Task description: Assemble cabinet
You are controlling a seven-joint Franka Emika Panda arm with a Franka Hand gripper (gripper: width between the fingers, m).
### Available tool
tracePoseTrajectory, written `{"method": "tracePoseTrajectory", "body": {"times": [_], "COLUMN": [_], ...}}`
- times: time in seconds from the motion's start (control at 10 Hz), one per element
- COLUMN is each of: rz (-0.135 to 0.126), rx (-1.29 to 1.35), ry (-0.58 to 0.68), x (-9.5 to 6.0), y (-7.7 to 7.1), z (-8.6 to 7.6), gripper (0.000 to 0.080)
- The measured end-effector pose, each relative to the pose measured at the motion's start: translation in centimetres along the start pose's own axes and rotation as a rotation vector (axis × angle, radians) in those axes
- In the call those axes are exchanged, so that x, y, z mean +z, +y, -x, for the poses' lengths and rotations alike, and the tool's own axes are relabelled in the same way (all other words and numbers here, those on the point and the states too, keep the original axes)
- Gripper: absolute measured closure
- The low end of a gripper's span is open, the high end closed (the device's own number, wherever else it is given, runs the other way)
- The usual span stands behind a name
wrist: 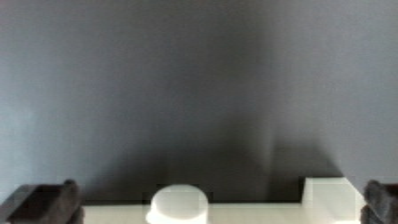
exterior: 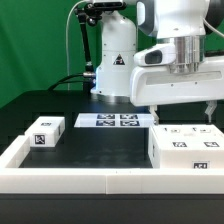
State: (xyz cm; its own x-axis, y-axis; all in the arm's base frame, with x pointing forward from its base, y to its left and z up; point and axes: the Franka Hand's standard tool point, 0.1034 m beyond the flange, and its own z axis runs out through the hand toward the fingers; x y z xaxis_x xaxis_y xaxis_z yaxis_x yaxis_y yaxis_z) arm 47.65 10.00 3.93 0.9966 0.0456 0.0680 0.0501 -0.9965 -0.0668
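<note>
On the exterior view's left I saw a small white tagged block (exterior: 41, 134) lying on the black desk (exterior: 95, 148), close inside the white border rail (exterior: 60, 181). The marker board (exterior: 108, 121) lay in the middle, farther back. On the exterior view's right sat the cabinet (exterior: 185, 150), near the rail's front run. My claw (exterior: 179, 113) hung just behind it, spread wide and holding nothing. In the wrist view, its dark fingers (wrist: 39, 200) flanked blurred white shapes.
</note>
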Motion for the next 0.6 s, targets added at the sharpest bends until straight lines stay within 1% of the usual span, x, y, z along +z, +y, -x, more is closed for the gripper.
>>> {"method": "tracePoseTrajectory", "body": {"times": [0.1, 0.2, 0.3, 0.6], "rz": [0.009, 0.013, 0.013, 0.010], "rx": [0.003, 0.002, -0.031, -0.028], "ry": [-0.010, 0.010, 0.016, 0.015], "x": [1.1, 2.1, 2.7, 2.7], "y": [0.2, 0.7, 1.0, 0.8], "z": [0.0, 0.2, 0.3, 0.3], "gripper": [0.0002, 0.0002, 0.0002, 0.0002]}}
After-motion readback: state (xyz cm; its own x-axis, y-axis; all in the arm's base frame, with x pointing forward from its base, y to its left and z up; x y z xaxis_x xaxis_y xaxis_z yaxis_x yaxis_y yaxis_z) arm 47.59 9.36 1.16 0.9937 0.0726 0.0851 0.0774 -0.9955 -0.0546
